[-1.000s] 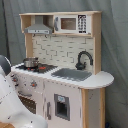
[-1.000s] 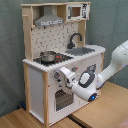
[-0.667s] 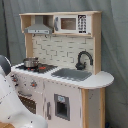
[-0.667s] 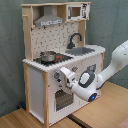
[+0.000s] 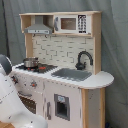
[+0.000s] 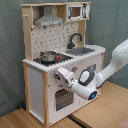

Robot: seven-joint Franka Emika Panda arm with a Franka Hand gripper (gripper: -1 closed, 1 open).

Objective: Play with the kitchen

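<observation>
I see the kitchen (image 6: 57, 60) standing on a wooden floor (image 6: 110, 107) against a grey curtain (image 5: 115, 45) in both exterior views; in the second exterior view my arm (image 6: 112, 67) reaches in from the second exterior view's right, and the gripper (image 6: 63, 76) sits right at the front panel below the stovetop, over the oven door (image 6: 61, 99); whether it is clenched or released I cannot tell; a small pot (image 6: 48, 56) stands on the stovetop, with the black faucet (image 6: 75, 39) over the sink (image 6: 80, 50) beside it; the microwave (image 5: 70, 23) sits on the top shelf next to the hood (image 5: 39, 27); in the first exterior view the arm's white body fills the lower corner on the first exterior view's left
</observation>
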